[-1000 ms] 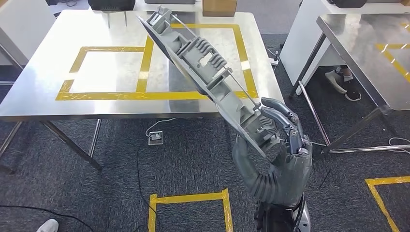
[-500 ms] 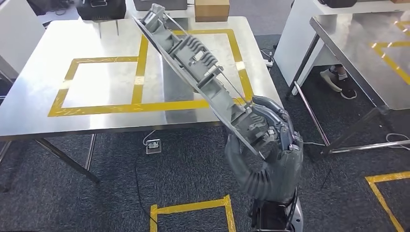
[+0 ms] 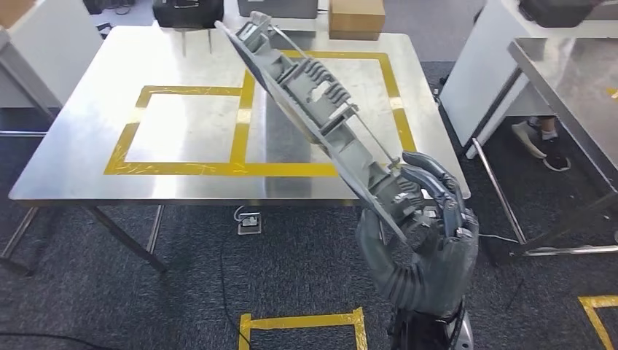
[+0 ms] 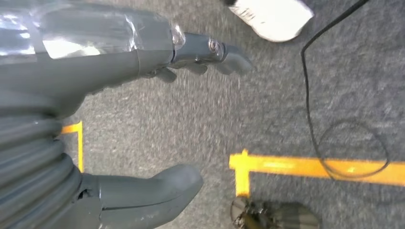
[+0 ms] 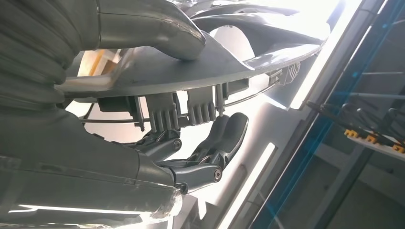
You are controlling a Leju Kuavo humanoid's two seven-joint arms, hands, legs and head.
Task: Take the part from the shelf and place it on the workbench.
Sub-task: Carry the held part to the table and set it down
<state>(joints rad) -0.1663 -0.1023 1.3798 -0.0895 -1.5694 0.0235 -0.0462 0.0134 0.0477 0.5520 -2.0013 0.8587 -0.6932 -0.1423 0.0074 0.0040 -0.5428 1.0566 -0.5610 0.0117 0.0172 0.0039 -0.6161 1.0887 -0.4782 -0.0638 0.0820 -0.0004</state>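
- Gripping the long grey ribbed part (image 3: 321, 109) at its lower end: right hand (image 3: 426, 226), lower right of the head view, fingers (image 3: 430, 182) wrapped over the ribbed face, thumb (image 5: 143, 24) pressed on the flat back.
- Running diagonally up and left from that hand, long axis tilted, far end raised above the steel workbench (image 3: 73, 138) and its yellow tape squares (image 3: 186, 127).
- Hanging slack over the carpet, holding nothing, fingers apart: left hand (image 4: 110, 95).
- Probably next: lowering the part flat onto the workbench ahead.
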